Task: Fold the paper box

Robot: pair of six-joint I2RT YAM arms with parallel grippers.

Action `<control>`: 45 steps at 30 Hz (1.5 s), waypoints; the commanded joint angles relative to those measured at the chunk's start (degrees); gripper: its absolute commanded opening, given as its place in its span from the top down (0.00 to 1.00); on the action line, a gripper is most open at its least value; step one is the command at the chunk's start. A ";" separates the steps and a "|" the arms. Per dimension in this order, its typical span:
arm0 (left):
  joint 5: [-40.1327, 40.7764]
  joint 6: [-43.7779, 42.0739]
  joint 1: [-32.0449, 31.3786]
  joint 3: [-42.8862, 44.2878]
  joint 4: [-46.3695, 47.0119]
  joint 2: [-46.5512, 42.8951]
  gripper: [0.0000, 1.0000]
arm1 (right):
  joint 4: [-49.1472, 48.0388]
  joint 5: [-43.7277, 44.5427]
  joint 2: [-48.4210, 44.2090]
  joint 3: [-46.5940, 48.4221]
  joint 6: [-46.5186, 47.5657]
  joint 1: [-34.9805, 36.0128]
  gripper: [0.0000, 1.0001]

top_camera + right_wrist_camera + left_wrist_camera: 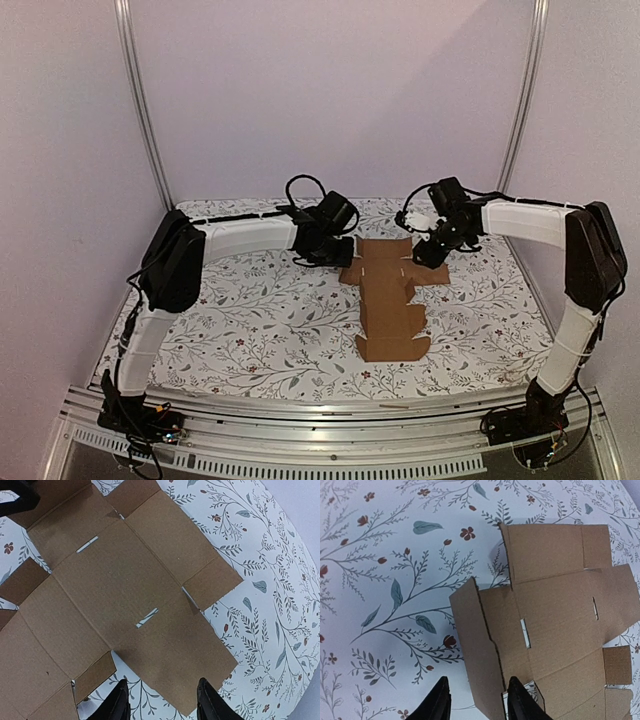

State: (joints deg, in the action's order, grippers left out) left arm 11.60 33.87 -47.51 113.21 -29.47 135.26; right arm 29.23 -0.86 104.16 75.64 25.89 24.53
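while the paper box [385, 300] lay as a mostly flat brown cut-out near the middle of the flowered bench [250, 340], both arms reached in at its far end, one from each side. the left fingers [441, 702] stood partly open and straddled the side flap [475, 645], which tilted up off the bench; one finger sat just beside the cardboard, but they were not closed on it. the right fingers [122, 702] were likewise apart, hovering over the near edge of the opposite panel [190, 650], which lay flat, and they held nothing. judging by this, the job was at an early step: raising the first side walls, with the long near panels of the cut-out untouched. the next move probably called for the left fingers to close on the raised flap and swing it upright along its crease, while the right side pinned or lifted its own panel so the sheet did not slide on the bench. thin card could buckle away from the crease if pinched too far from it.
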 commanded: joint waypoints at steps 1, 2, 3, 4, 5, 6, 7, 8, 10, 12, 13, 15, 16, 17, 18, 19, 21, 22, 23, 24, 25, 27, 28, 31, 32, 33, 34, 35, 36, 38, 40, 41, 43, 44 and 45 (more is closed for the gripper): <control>2.50 1.16 -0.13 1.02 -5.36 0.66 0.67 | 0.61 -2.00 -3.35 -1.08 -1.37 -0.79 0.54; 2.67 0.95 -0.13 1.00 -5.33 0.62 0.72 | 0.71 -2.03 -3.61 -1.15 -1.37 -0.85 0.54; 2.83 0.91 -0.21 1.02 -5.29 0.57 0.77 | 0.94 -2.04 -3.93 -1.19 -1.37 -0.96 0.54; 3.08 0.87 -0.26 0.88 -5.15 0.30 0.81 | 1.22 -2.04 -4.11 -1.08 -1.28 -0.92 0.54; 3.20 0.57 -0.34 0.49 -4.77 -0.22 0.85 | 1.64 -2.22 -4.34 -0.99 -1.07 -0.97 0.54; 3.53 0.15 -0.51 0.07 -4.46 -0.69 0.88 | 2.31 -2.59 -4.59 -0.64 -0.41 -0.90 0.54; 3.86 -0.42 -0.67 -0.74 -4.07 -1.48 0.91 | 3.35 -3.24 -4.65 -0.07 0.26 -0.96 0.54; 4.32 -1.20 -0.88 -1.88 -3.47 -2.45 0.94 | 4.96 -3.98 -4.60 0.94 1.41 -0.92 0.54; 4.97 -3.33 -1.30 -5.14 -1.10 -4.95 1.00 | 9.07 -7.35 -4.05 3.59 4.51 -0.98 0.53; 5.73 -5.94 -1.52 -9.79 3.07 -8.15 1.00 | 12.65 -8.81 -3.37 6.58 7.88 -1.03 0.48; 6.53 -6.67 -1.54 -12.26 4.64 -9.87 1.00 | 14.30 -9.43 -2.70 8.44 9.09 -1.11 0.43; 6.70 -9.80 -1.66 -17.76 9.20 -13.86 1.00 | 18.43 -10.56 -1.16 13.29 10.88 -1.43 0.36; 7.36 -10.97 -1.83 -20.40 11.32 -15.76 1.00 | 20.95 -11.02 -0.16 16.15 11.25 -1.66 0.34; 7.88 -12.74 -2.09 -23.54 13.93 -18.57 1.00 | 22.81 -11.60 1.62 18.85 11.56 -1.87 0.31; 8.40 -13.85 -2.33 -26.56 16.28 -20.67 1.00 | 24.88 -12.15 3.39 22.05 11.63 -2.20 0.30; 9.00 -14.76 -2.64 -29.20 18.93 -22.54 1.00 | 27.28 -12.69 4.86 25.04 11.44 -2.27 0.29; 9.41 -17.44 -3.59 -34.98 25.19 -26.48 1.00 | 33.19 -14.91 9.75 32.23 11.00 -2.36 0.28; 9.71 -18.83 -4.22 -38.40 29.21 -28.19 1.00 | 35.49 -16.09 12.35 36.20 10.75 -2.38 0.27; 10.34 -20.55 -4.98 -40.14 32.95 -29.85 1.00 | 37.15 -17.46 14.16 38.42 9.76 -2.41 0.27; 10.92 -22.17 -5.89 -42.12 35.77 -31.13 1.00 | 38.48 -18.73 16.77 40.20 9.32 -2.39 0.26; 11.81 -23.78 -6.73 -44.24 37.92 -32.18 1.00 | 39.35 -19.91 18.35 41.34 8.86 -2.41 0.26; 13.61 -25.73 -7.89 -45.97 40.15 -33.61 1.00 | 40.92 -21.60 20.67 43.31 8.17 -2.43 0.25; 13.73 -26.58 -8.21 -46.83 41.03 -34.20 1.00 | 41.39 -22.16 21.31 43.77 7.98 -2.50 0.25; 14.78 -27.87 -9.07 -49.08 43.88 -35.54 1.00 | 41.68 -22.62 22.46 43.71 7.86 -2.43 0.26; 15.11 -28.10 -9.17 -49.66 44.45 -35.93 1.00 | 41.87 -22.61 22.70 43.66 7.93 -2.48 0.27; 15.43 -28.20 -9.18 -50.19 44.95 -36.28 1.00 | 42.35 -22.60 22.87 43.70 8.14 -2.45 0.28; 15.89 -28.16 -9.26 -50.57 45.21 -36.51 1.00 | 42.60 -22.60 23.04 43.71 8.57 -2.43 0.30; 16.17 -28.16 -9.19 -50.96 45.48 -36.63 1.00 | 43.11 -22.68 23.13 43.65 8.87 -2.41 0.33; 16.39 -28.15 -9.26 -51.17 45.74 -36.66 1.00 | 43.46 -22.70 23.32 43.71 9.20 -2.44 0.35; 16.73 -28.00 -9.19 -51.41 45.86 -36.66 1.00 | 44.27 -23.21 23.45 43.66 9.59 -2.47 0.40; 16.75 -27.86 -9.24 -51.58 46.01 -36.41 1.00 | 45.03 -24.23 23.39 43.59 10.00 -2.48 0.45; 16.71 -27.75 -9.20 -51.60 46.10 -36.29 1.00 | 45.39 -24.93 23.28 43.63 10.41 -2.47 0.48; 16.63 -27.60 -9.30 -51.66 46.14 -36.14 1.00 | 45.79 -26.40 22.83 43.54 11.02 -2.52 0.52; 16.50 -27.59 -9.33 -51.68 46.21 -36.11 1.00 | 45.82 -27.10 22.58 43.46 11.30 -2.60 0.53; 16.45 -27.58 -9.36 -51.76 46.26 -36.04 1.00 | 45.82 -27.81 22.02 43.34 11.40 -2.58 0.54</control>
State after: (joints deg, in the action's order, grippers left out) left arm 27.49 6.81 -56.53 62.33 14.48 100.33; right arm 73.08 -24.71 127.07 118.13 36.07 22.33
